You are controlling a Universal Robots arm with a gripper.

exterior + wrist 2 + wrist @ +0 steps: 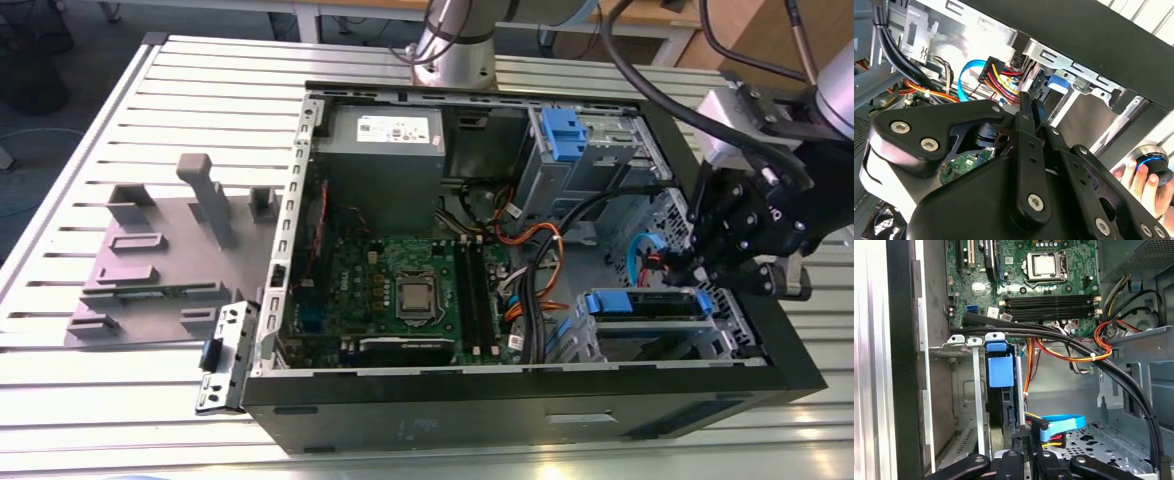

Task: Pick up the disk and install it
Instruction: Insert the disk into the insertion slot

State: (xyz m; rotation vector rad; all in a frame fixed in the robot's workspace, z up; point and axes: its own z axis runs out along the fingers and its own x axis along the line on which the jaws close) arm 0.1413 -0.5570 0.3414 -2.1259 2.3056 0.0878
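Table (120,400): pale, slatted, bearing everything.
Computer case (534,410): black, lying open.
Motherboard (400,290): green, flat inside the case.
Power supply (387,150): grey box beside the motherboard.
Rack (160,260): grey, just beside the case, on the exterior view's left.
Wires (1074,352): orange, yellow, red, looping.

1. A pale metal table (120,400), its top made of long parallel slats, spread across most of the exterior view.
2. Bright light glared off the slats along the table's near edge.
3. Beyond the far edge lay a dark grey floor (134,15), where a dark mesh bin (30,55) stood.
4. A wooden-topped desk (641,12) stood at the back.
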